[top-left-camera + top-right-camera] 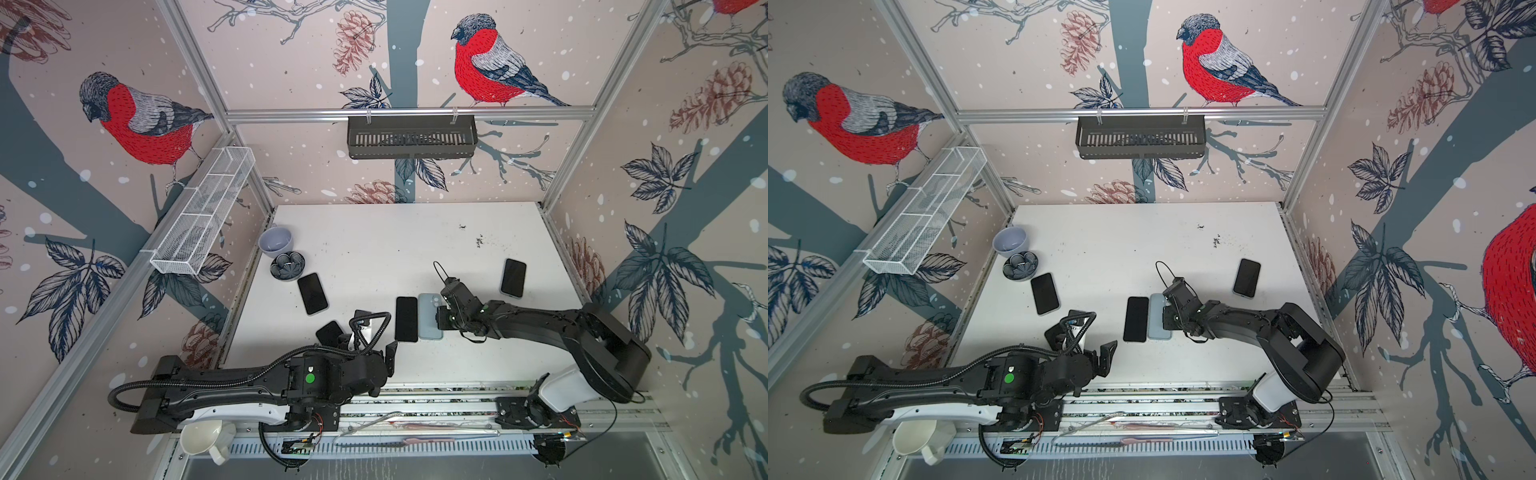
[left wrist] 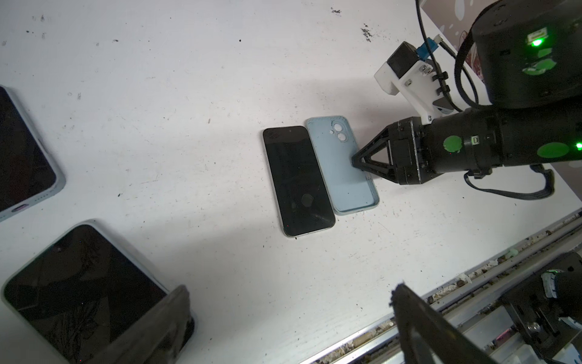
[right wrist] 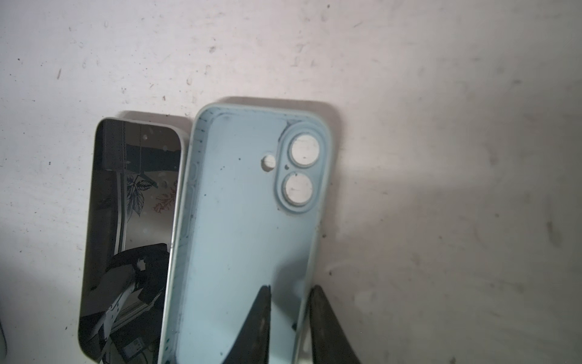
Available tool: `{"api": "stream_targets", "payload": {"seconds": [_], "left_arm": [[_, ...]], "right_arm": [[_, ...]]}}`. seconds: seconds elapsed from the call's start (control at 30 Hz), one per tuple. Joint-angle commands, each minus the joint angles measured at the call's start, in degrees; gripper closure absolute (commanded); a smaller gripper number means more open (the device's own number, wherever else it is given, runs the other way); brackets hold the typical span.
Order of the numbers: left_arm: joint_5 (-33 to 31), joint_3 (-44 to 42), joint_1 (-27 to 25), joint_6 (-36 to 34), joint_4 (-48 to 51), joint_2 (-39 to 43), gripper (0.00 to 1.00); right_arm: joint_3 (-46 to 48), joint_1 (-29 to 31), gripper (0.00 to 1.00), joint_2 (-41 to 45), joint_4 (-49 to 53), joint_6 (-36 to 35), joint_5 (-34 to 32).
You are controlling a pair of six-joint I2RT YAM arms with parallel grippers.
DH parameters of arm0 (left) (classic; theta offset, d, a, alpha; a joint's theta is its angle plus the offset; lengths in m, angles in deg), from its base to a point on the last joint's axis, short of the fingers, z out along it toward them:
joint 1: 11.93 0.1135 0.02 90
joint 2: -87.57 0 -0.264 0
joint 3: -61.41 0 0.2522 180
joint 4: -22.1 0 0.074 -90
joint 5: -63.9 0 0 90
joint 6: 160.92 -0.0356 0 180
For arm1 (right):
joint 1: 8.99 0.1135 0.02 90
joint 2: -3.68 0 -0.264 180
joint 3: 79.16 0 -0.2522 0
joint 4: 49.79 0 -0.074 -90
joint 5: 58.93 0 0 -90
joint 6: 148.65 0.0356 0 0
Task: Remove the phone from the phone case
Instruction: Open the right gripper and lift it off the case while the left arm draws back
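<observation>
Phone (image 1: 406, 319): lay flat on the table (image 1: 374, 249), screen up, already out of its shell, at 9 o'clock of the case in both top views, just beside it or touching.
Case (image 1: 427, 320): lay hollow side up and empty, camera holes toward 12 o'clock. Looked set down alongside to show the two as separate.
Right claw (image 3: 291, 288): reached in from 3 o'clock, parted a little, astride the case's 3 o'clock wall, one finger inside the hollow and one outside. Showed a gap beside the inner finger, so no pinch seen. Judged a grasp on the wall for steering the case, slack at this moment.
Left claw (image 2: 289, 291): spread wide, held nothing, hung at 7 o'clock of the phone, probably parked clear of the work.
Spare phone (image 1: 312, 293): lay at 10 o'clock of the pair, well apart, no part of this step.
Stage: judged done, bar backing the right claw off.
Risk: could drag the case into the phone on retreat if caught on the lip.
</observation>
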Motion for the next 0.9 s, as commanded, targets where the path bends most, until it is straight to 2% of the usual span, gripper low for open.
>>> {"api": "stream_targets", "payload": {"seconds": [0.0,0.13,0.23,0.47,0.63,0.8,0.87], "left_arm": [[-2.8,-0.5,-0.1,7.1,4.0,-0.8,0.01],[-3.4,-0.5,-0.1,12.4,8.8,-1.7,0.01],[-3.4,0.0,-0.1,15.4,12.2,-1.3,0.01],[-2.5,-0.9,0.0,25.7,17.4,5.0,0.01],[-0.7,-3.8,0.0,43.0,25.5,11.8,0.01],[0.5,-4.6,-0.1,54.8,35.4,15.3,0.01],[0.8,-4.8,0.0,57.2,38.4,15.5,0.01]], "right_arm": [[-0.5,1.0,0.68,-0.8,-1.5,-1.2,-1.0],[-0.7,2.4,0.43,0.4,-1.1,-1.0,-1.1],[-1.0,3.5,0.28,3.9,1.1,-0.9,-2.9],[-0.7,8.0,0.02,19.7,6.7,-2.5,-8.0],[2.1,10.8,0.00,29.9,7.4,-2.8,-8.6],[3.5,11.4,0.00,32.7,9.4,-2.7,-7.7],[3.9,11.7,0.00,33.1,9.3,-2.5,-7.1]]}}
